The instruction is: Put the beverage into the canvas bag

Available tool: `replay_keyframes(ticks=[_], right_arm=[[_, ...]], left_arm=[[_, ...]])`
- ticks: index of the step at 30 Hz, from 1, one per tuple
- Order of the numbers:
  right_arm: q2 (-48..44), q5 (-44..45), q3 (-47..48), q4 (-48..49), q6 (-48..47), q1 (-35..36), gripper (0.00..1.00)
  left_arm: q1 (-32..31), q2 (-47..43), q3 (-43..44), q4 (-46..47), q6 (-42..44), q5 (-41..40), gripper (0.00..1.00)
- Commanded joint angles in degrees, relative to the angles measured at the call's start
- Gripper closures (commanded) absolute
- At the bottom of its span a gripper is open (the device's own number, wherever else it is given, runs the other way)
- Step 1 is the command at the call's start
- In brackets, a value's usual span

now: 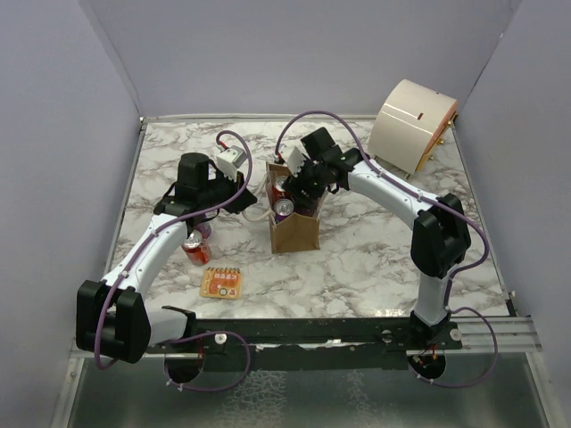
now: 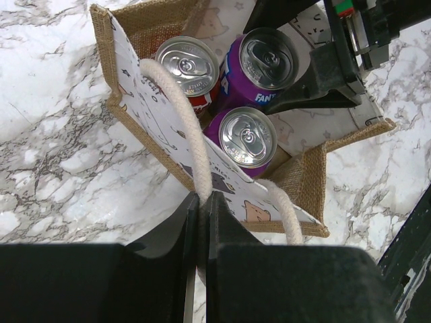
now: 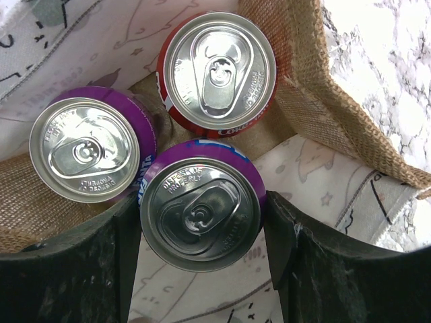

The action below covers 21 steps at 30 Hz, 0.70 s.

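Since three cans show inside the bag [image 2: 306, 182], the task looks nearly done. The right tool [image 3: 201, 202] is clamped on the held can [image 3: 195, 212], a purple one, with a finger against each side. That can's top looks larger than its neighbours', so I judge it rides higher and is not yet down on the bag's floor. Close beside it stand a red can [image 3: 219, 70] and a second purple can [image 3: 87, 148]. The left tool [image 2: 202, 202] is pinched narrow on a cream handle [image 2: 192, 128], which seems to hold the near wall up and the mouth open. What is left, as I judge it, is to lower the held can, release it, lift the right tool out and let go of the handle.

Only the overhead view shows the bag standing upright in the middle of the bench [image 1: 375, 259]. It also shows a loose can [image 1: 195, 251], red, outside the bag beside the left arm. I cannot tell whether that one is meant to go in too. An orange notebook [image 1: 222, 282] and a cream drum [image 1: 412, 125] also appear there alone. Only the left wrist view shows the grip on the handle. The two wrist views show both fingers against the held can. The right wrist view shows bits of the bag's floor.
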Motion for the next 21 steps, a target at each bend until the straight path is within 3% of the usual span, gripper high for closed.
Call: replay_keyframes(ticks=[1, 21], right_arm=[[0.41, -0.91, -0.47, 5.03, 0.26, -0.47, 0.82], [0.81, -2.54, -5.9, 8.23, 1.36, -0.72, 0.61]], left_arm=[[-0.24, -1.42, 0.23, 0.17, 0.81, -0.26, 1.0], [-0.24, -1.74, 0.12, 0.23, 0.65, -0.18, 1.0]])
